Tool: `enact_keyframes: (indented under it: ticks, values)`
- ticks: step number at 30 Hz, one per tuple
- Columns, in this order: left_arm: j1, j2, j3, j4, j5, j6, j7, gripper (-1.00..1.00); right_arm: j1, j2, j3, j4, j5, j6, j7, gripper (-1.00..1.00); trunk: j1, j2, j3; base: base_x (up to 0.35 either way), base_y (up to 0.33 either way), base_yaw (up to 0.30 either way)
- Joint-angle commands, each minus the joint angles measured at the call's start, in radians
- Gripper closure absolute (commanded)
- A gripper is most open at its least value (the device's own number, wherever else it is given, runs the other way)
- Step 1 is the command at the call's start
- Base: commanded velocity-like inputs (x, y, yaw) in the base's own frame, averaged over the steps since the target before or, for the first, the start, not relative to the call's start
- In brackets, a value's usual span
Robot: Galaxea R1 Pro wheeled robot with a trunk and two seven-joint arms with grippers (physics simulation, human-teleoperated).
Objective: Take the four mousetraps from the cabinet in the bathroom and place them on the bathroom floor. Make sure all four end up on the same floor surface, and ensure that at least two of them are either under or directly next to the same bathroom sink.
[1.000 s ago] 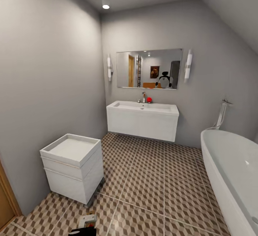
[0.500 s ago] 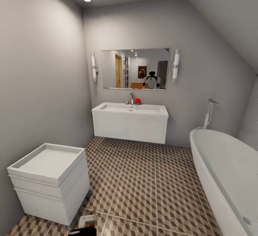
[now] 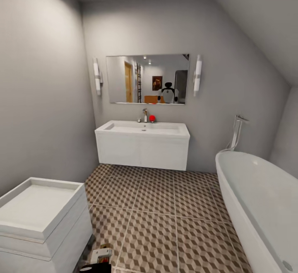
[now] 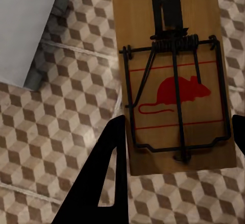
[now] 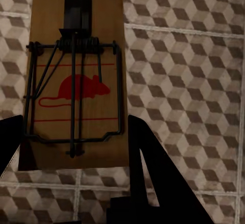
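A tan mousetrap (image 4: 176, 76) with a red mouse print and black wire parts hangs over the cube-patterned bathroom floor (image 4: 56, 117). My left gripper (image 4: 176, 147) is shut on it, one black finger on each long side. My right gripper (image 5: 76, 142) is shut on a second mousetrap (image 5: 76, 81) in the same way, above the bathroom floor (image 5: 189, 81). The white wall-hung sink (image 3: 142, 144) stands at the far wall, ahead across the bathroom floor (image 3: 165, 215). A bit of my left gripper (image 3: 99, 258) pokes in at the head view's lower edge. The cabinet is close by at my left.
A white boxy unit (image 3: 37, 219) stands close at my left, and its corner (image 4: 25, 25) also shows in the left wrist view. A white bathtub (image 3: 260, 206) runs along the right. A mirror (image 3: 147, 79) hangs over the sink, and a red ball (image 3: 152, 118) sits by the tap.
The whole head picture has shifted: the camera has moved forward and turned right, so the sink and the white unit now sit further left and nearer.
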Motion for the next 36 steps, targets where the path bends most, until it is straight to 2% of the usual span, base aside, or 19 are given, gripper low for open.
enact_keyframes:
  ticks: [1,8,21,36]
  values:
    - [-0.001,0.001,-0.006,0.001,0.007,-0.003,0.005,1.00,-0.002,0.001,-0.006,0.003,0.000,-0.003,-0.002,1.00,0.001,-0.001,-0.001,0.323,0.000,-0.001]
    - [-0.001,0.001,-0.006,0.001,0.007,-0.003,0.005,1.00,-0.002,0.001,-0.006,0.003,0.000,-0.004,-0.002,1.00,0.001,-0.001,-0.001,0.324,0.000,-0.011]
    - [-0.001,-0.001,-0.006,0.001,0.007,-0.003,0.005,1.00,-0.002,0.001,-0.007,0.003,0.000,-0.003,-0.002,1.00,0.001,-0.001,-0.001,0.324,0.000,-0.242]
    - [-0.001,0.011,0.000,-0.004,0.017,0.005,0.005,1.00,-0.002,-0.005,-0.004,0.001,0.009,-0.002,-0.010,1.00,0.001,-0.001,-0.001,0.324,0.000,-0.018]
